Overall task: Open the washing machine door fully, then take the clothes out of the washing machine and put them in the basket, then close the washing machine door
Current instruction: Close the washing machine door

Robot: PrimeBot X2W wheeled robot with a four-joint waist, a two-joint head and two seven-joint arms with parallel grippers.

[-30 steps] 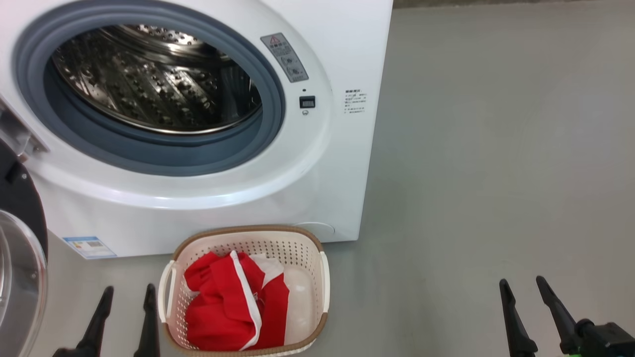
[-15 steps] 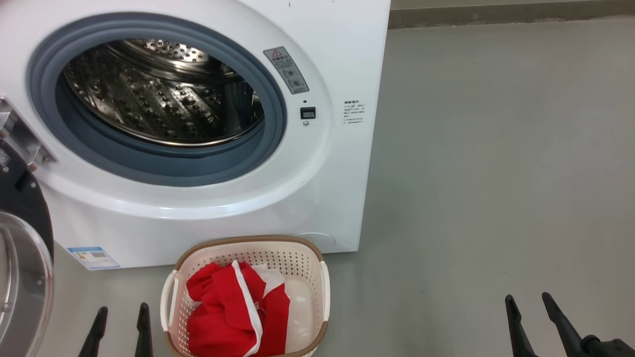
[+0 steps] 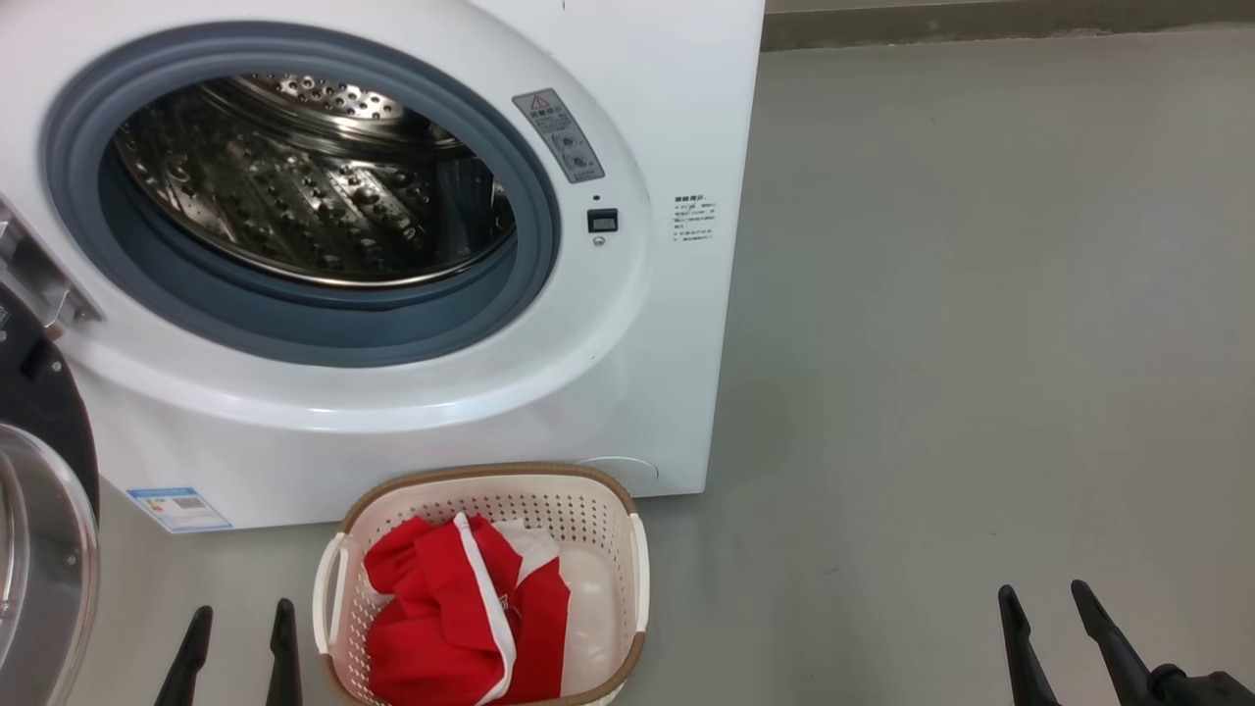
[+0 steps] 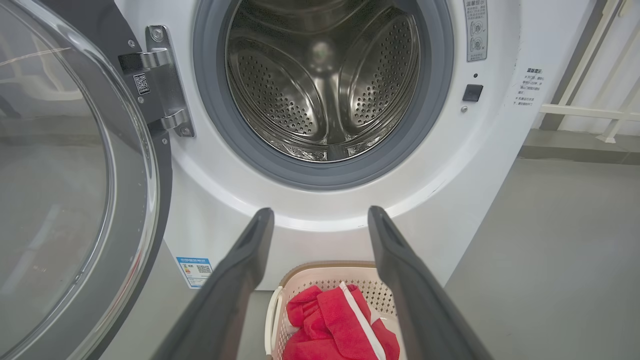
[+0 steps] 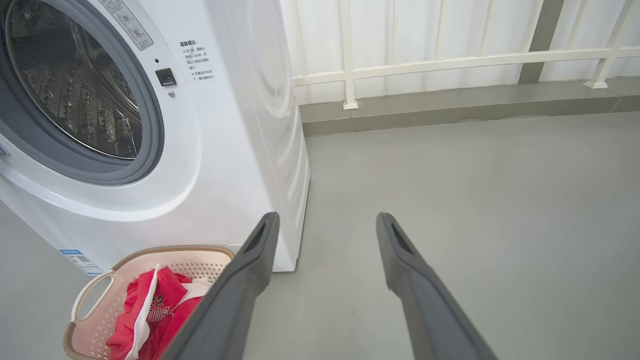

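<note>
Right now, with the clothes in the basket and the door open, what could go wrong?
The door hangs wide open at the left; the left gripper, open and empty, might slip on its glossy rim. The basket stands just before the washing machine, so a careless reach could knock it.

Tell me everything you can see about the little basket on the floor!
The basket is small, cream-white plastic, rectangular with rounded corners. Its sides are full of little holes, its rim looks like brown weave, and it has a handle on each side. It stands upright on the grey floor before the washing machine, holding red-and-white clothes.
</note>
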